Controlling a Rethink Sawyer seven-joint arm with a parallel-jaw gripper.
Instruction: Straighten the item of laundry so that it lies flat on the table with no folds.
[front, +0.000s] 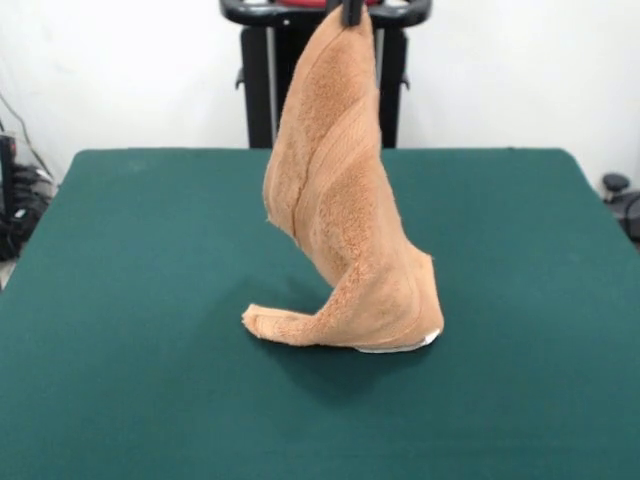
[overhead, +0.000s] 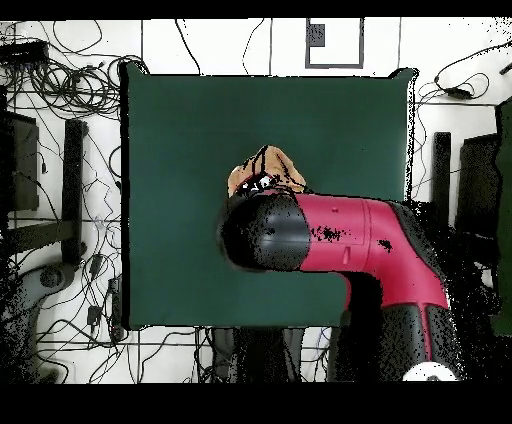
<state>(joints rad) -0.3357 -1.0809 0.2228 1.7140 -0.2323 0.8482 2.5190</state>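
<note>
The item of laundry (front: 340, 230), an orange-tan terry towel, hangs lifted by one corner from my gripper (front: 352, 12) at the top edge of the front view. The gripper's dark tips are shut on that top corner. The towel drapes down in long folds. Its lower end rests crumpled on the green table (front: 120, 300), with a small white tag at its lower right. In the overhead view only a small part of the towel (overhead: 272, 165) shows past the red and black arm (overhead: 330, 235), which hides the gripper.
The green table top (overhead: 180, 130) spreads wide on all sides of the towel. Cables and dark stands (overhead: 70, 190) lie on the floor beyond the table edges. A black frame (front: 262, 80) stands behind the table.
</note>
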